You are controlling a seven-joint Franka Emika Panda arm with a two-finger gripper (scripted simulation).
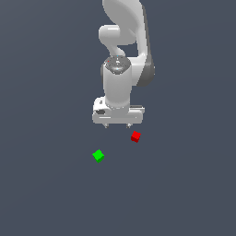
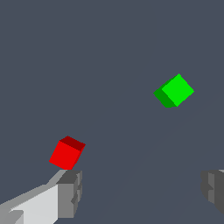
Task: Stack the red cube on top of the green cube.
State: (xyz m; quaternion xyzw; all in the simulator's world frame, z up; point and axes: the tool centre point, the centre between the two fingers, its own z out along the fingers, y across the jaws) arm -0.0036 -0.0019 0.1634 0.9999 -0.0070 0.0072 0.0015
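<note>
Plain dark slate-grey floor (image 1: 46, 193), evenly lit

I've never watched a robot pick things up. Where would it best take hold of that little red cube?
Probably from straight above, closing on two opposite flat side faces of the red cube. It lies turned at an angle on the floor, so the open gripper would likely need to rotate to square up with those faces. The green cube sits well apart, out of the way.
</note>
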